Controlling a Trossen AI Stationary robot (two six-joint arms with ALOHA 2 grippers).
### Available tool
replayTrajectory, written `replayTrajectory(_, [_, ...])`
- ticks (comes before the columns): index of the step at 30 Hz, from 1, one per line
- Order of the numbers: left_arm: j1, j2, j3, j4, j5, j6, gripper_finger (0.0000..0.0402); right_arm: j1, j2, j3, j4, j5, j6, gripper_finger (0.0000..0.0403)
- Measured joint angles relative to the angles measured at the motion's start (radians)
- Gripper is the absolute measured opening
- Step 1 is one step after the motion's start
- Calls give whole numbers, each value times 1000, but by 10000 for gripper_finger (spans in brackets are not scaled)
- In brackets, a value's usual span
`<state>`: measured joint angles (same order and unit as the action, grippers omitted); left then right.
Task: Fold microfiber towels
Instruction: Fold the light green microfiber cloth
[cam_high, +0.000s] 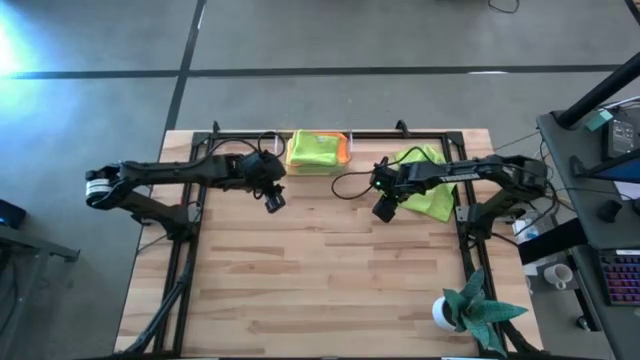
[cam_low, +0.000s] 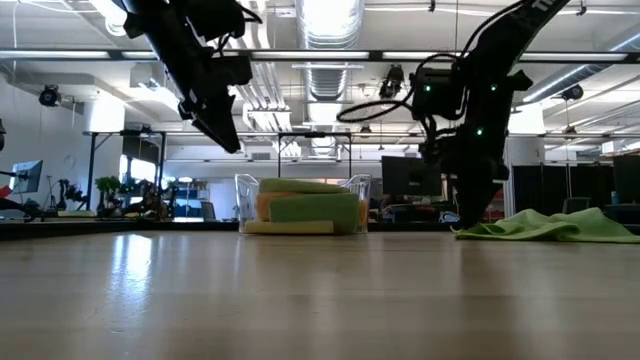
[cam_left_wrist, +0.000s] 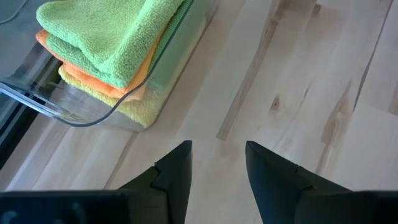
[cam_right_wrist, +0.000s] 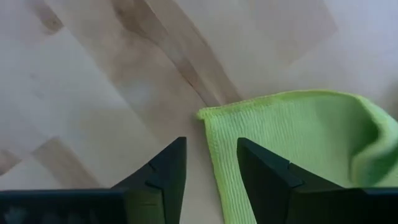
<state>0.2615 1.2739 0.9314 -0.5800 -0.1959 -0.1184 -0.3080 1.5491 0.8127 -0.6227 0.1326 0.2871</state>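
Pickup step: right gripper (cam_right_wrist: 208, 163), fingers parted narrowly and empty, hovers over the near corner of the loose lime towel (cam_high: 428, 192) at 2 o'clock on the worktop (cam_high: 320, 290). Towel's long axis runs roughly 11-to-5. Next, descend and pinch that corner. Left gripper (cam_left_wrist: 216, 168), narrowly parted, empty, waits beside the clear bin (cam_high: 318, 152) of folded towels (cam_left_wrist: 112, 43) at 12.

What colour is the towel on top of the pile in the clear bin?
Lime green. The top towel shows best in the left wrist view, above an orange one.
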Motion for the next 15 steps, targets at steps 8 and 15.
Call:
replayTrajectory(8, [0, 0, 0, 0, 0, 0, 135, 1, 109, 5, 11, 39, 37, 136])
replayTrajectory(15, [0, 0, 0, 0, 0, 2, 135, -19, 110, 2, 34, 88, 54, 90])
